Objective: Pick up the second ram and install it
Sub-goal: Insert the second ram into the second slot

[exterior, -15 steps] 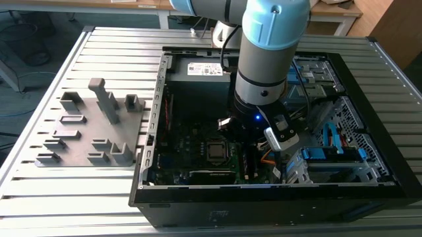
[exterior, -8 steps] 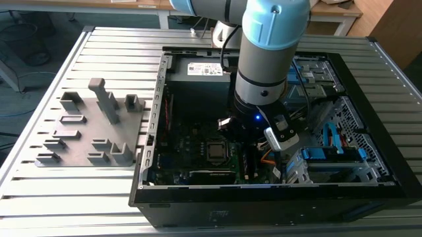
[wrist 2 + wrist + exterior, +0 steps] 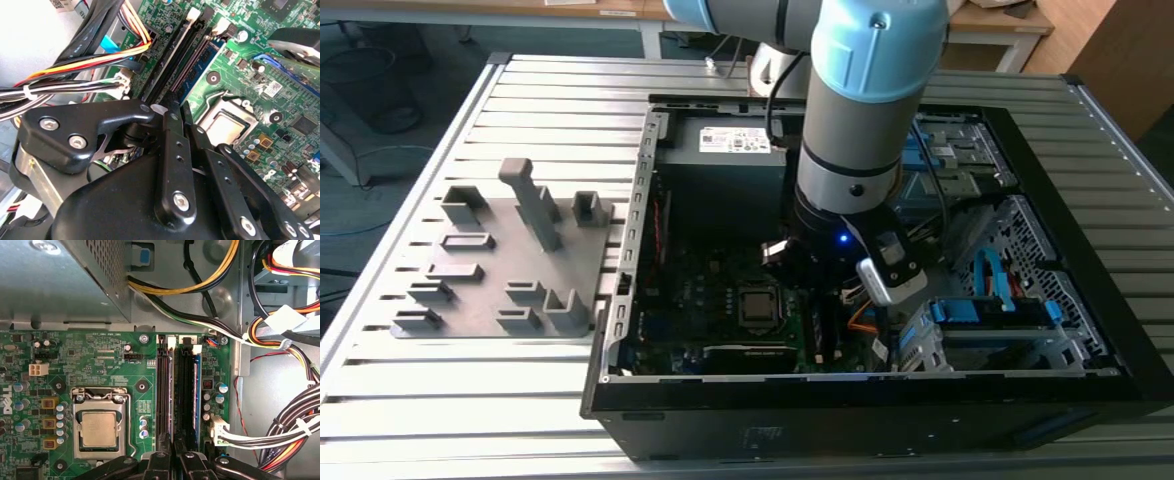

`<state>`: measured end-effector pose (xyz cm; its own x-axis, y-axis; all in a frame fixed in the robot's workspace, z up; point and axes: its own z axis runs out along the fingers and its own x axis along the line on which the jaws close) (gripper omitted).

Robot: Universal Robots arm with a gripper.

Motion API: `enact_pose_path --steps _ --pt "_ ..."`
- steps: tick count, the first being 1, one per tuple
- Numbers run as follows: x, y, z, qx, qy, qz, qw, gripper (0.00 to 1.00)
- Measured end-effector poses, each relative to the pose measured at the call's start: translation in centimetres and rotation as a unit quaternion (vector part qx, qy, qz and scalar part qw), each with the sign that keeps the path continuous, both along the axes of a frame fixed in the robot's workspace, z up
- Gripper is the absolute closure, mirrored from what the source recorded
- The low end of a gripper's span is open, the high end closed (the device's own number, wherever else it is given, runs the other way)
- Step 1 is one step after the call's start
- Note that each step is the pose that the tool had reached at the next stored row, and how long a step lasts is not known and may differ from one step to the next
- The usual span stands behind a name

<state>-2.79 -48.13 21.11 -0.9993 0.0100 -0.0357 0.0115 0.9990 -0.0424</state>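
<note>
The gripper [image 3: 172, 462] hangs over the memory slots [image 3: 178, 390], whose long axis runs toward twelve o'clock; its jaws are nearly shut.

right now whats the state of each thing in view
gripper: down inside the case, over the memory slots
second ram: standing upright in a slot
neighbouring slot: empty
computer case: lying flat, side open
processor: bare in its socket, no cooler on it
grey holder block: on the table, beside the case
</note>
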Motion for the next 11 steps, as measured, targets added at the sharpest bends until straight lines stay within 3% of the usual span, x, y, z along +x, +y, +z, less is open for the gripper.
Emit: enact_pose_path --steps 11 --pt "-0.01 0.0 -0.72 -0.0002 0.0001 0.0 1.0 0.86"
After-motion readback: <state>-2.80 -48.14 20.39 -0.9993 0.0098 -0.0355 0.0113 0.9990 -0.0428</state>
